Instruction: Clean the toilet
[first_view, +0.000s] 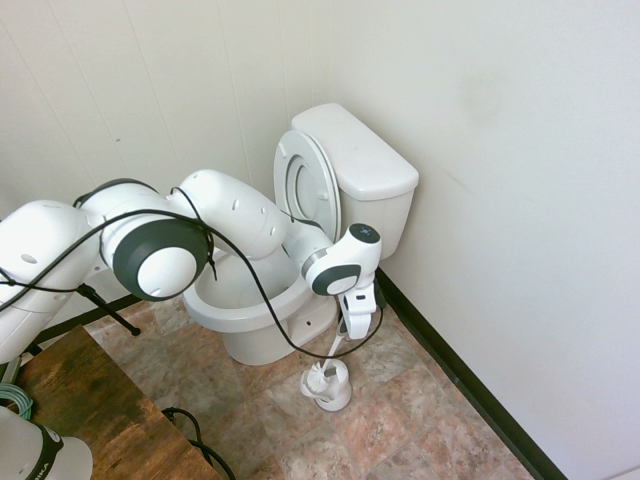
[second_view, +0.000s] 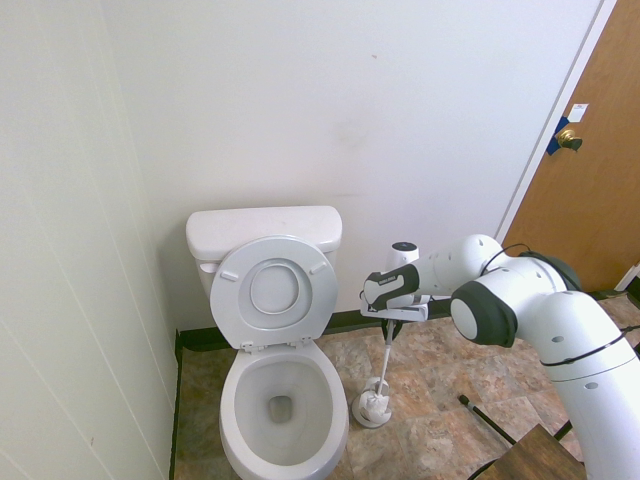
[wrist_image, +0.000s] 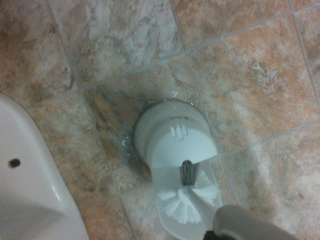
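We hold the toilet brush (second_view: 384, 365) by its handle, fingers (second_view: 391, 318) closed on it, bristles at the holder (first_view: 329, 386) on the tiled floor (wrist_image: 250, 75) just beside the toilet (second_view: 280, 400), whose lid is up so the bowl is reachable.

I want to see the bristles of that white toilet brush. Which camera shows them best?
The wrist view: it looks down on the white toilet brush, its bristles fanned out over the round white plastic holder. Both exterior views show only a small brush and holder on the tiled floor.
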